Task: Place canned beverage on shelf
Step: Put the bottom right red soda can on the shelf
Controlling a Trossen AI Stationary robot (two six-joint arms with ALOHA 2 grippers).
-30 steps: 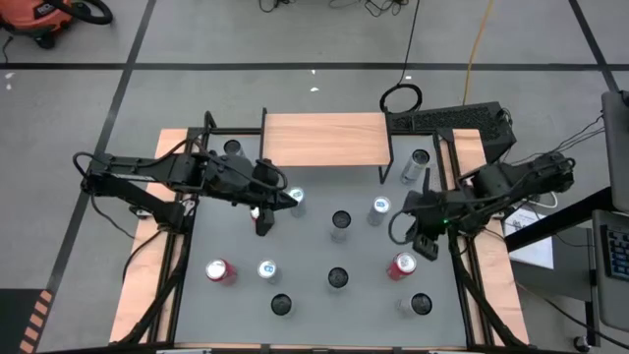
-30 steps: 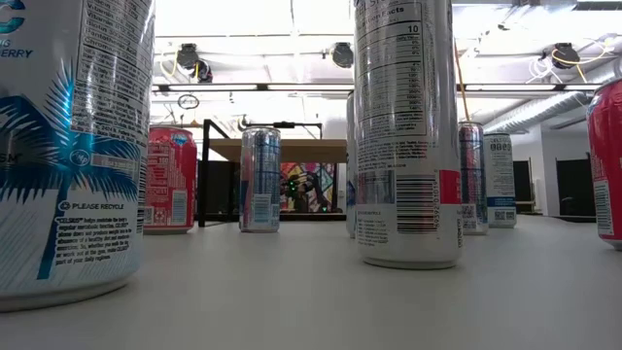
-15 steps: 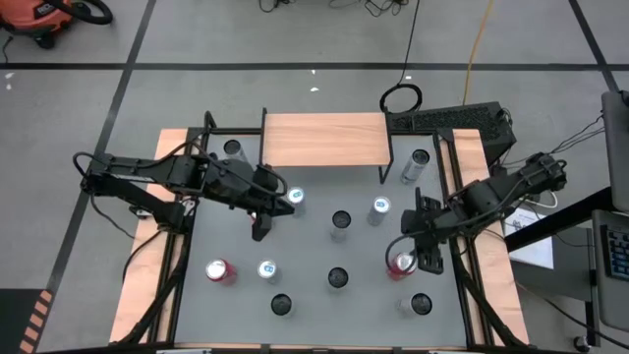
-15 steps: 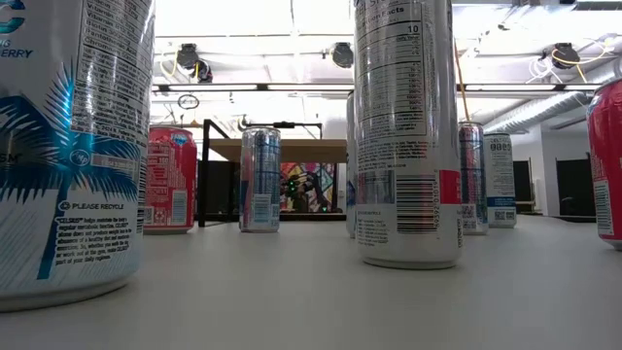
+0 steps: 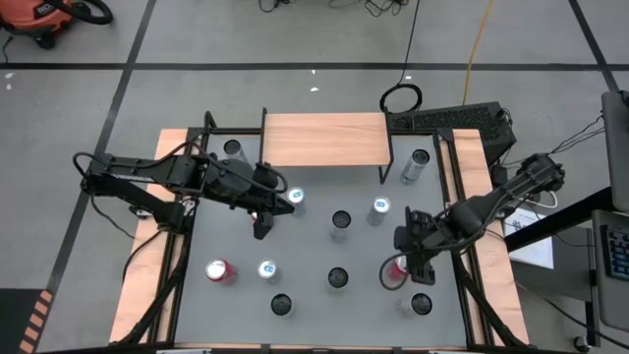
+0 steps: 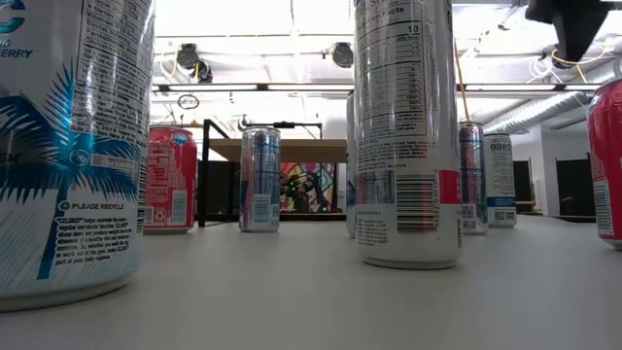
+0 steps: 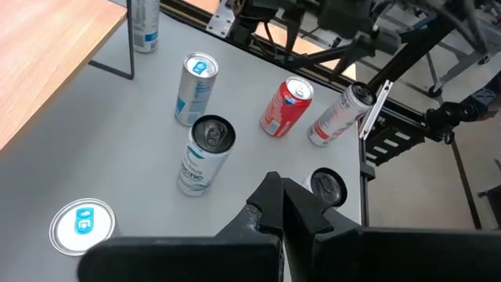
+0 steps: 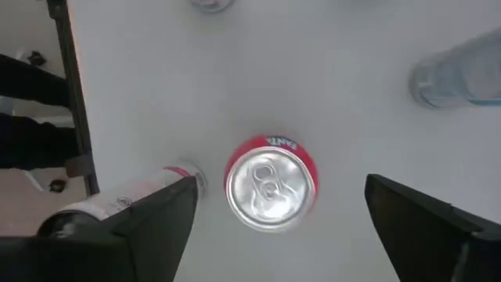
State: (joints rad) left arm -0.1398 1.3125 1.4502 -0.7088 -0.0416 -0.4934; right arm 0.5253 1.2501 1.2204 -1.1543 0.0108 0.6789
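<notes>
The shelf (image 5: 326, 138), a light-brown wooden top on black legs, stands at the table's far edge. A red can (image 5: 393, 273) stands upright on the table at the near right. My right gripper (image 5: 405, 267) hangs just above it, open and pointing steeply down. In the right wrist view its fingers (image 8: 156, 219) stand on either side of the can's silver top (image 8: 270, 184) and above it, touching nothing. My left gripper (image 5: 260, 224) is shut and empty, held above the table left of centre.
Several more cans stand upright about the table: silver-blue ones (image 5: 296, 197) (image 5: 380, 206) mid-table, dark-topped ones (image 5: 341, 221) (image 5: 337, 278), a red one (image 5: 218, 270) at near left and a pale one (image 5: 420, 303) right beside the right gripper. Two cans (image 5: 232, 147) (image 5: 420, 157) flank the shelf.
My right gripper has moved toward the table's near edge and downward, rolling as it went, and now stands over the red can. Its fingers have opened wide. The cans and my left gripper have kept their places.
</notes>
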